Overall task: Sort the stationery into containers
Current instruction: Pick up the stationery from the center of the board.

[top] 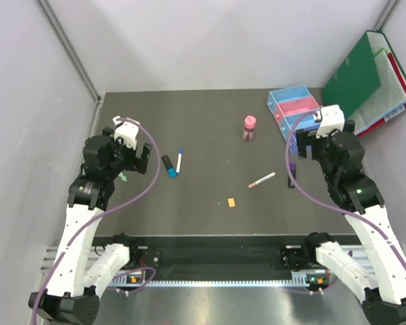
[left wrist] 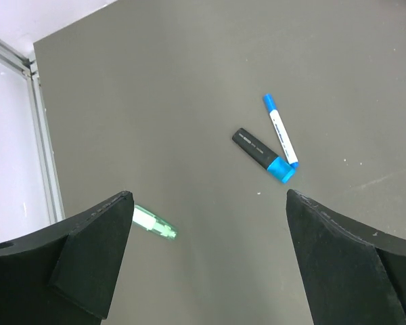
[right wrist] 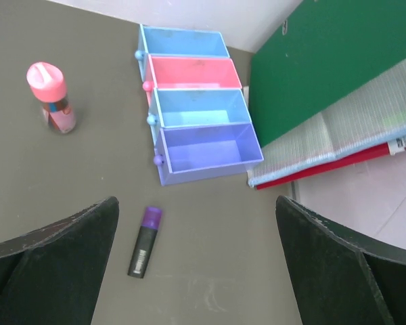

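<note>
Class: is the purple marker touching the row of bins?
Apart. Right wrist view shows bare table between the purple marker and the row of bins.

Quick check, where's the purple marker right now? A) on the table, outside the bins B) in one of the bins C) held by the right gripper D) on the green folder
A: the purple marker lies flat on the table, apart from the bins, and the right gripper is open and holds nothing.
</note>
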Action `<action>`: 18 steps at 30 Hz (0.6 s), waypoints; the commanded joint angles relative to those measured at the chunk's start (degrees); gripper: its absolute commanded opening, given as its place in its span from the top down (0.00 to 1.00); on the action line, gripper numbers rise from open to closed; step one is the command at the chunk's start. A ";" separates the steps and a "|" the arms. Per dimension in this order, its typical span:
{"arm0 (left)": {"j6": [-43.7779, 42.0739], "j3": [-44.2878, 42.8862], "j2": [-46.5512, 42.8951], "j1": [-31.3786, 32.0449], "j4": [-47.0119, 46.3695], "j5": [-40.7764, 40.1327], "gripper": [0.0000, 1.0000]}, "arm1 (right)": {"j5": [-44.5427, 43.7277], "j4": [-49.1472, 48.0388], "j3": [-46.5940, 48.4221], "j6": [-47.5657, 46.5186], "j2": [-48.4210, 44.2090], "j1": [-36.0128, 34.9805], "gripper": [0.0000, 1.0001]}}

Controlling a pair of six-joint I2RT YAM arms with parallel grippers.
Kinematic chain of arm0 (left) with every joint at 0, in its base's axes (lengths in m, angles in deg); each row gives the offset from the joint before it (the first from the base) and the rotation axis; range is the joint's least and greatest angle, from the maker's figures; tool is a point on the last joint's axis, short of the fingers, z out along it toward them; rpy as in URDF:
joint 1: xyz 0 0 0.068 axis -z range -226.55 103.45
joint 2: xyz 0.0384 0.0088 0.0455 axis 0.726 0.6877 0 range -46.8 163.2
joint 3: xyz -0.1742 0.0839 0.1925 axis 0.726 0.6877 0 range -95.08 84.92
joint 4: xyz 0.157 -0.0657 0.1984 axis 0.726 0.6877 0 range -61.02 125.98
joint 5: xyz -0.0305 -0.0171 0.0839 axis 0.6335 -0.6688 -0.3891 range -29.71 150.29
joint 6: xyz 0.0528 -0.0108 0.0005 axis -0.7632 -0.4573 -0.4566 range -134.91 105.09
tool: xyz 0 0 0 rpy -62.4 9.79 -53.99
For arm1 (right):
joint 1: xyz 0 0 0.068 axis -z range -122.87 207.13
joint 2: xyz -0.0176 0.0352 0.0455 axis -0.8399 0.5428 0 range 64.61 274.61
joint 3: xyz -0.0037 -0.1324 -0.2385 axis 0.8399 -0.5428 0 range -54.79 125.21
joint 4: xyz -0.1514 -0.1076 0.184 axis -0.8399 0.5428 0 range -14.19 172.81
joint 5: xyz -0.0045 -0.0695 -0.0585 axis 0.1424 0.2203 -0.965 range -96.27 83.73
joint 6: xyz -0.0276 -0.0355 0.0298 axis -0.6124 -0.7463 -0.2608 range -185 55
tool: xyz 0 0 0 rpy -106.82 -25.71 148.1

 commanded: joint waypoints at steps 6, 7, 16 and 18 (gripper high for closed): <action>-0.07 -0.51 0.63 -0.13 -0.35 0.39 0.01 | 14.89 6.96 4.68 -5.91 -2.26 -0.08 0.00; -0.16 -0.59 0.63 -0.13 -0.43 0.57 0.01 | 14.19 8.62 5.29 -4.33 -1.39 0.01 0.00; -5.33 -2.70 0.98 -0.13 -0.26 2.77 0.01 | 14.72 12.94 13.20 6.84 15.48 4.93 0.00; -6.56 -2.70 1.07 -0.13 -0.34 3.30 0.01 | 14.80 11.54 16.53 8.43 20.75 7.29 0.00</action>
